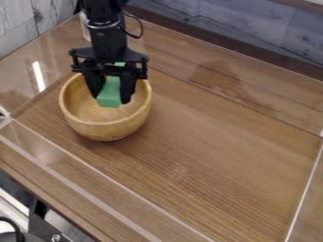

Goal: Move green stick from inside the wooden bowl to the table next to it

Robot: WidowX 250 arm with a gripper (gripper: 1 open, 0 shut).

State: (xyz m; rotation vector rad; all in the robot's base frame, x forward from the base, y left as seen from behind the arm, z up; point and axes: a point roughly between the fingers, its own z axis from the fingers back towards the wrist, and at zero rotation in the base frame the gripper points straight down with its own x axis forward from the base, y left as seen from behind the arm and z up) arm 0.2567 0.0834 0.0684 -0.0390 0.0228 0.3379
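The wooden bowl (91,127) sits on the table (221,142) at the left. My gripper (113,97) points straight down into the bowl from above. It is shut on the green stick (113,90), which stands upright between the two black fingers (93,87). The stick's lower end is down inside the bowl, near its middle. Whether it touches the bowl's floor I cannot tell.
Clear acrylic walls (164,208) run around the table's edges, close to the bowl on the left and front. Bare dark wood lies to the right of the bowl. A grey plank wall (240,19) stands behind.
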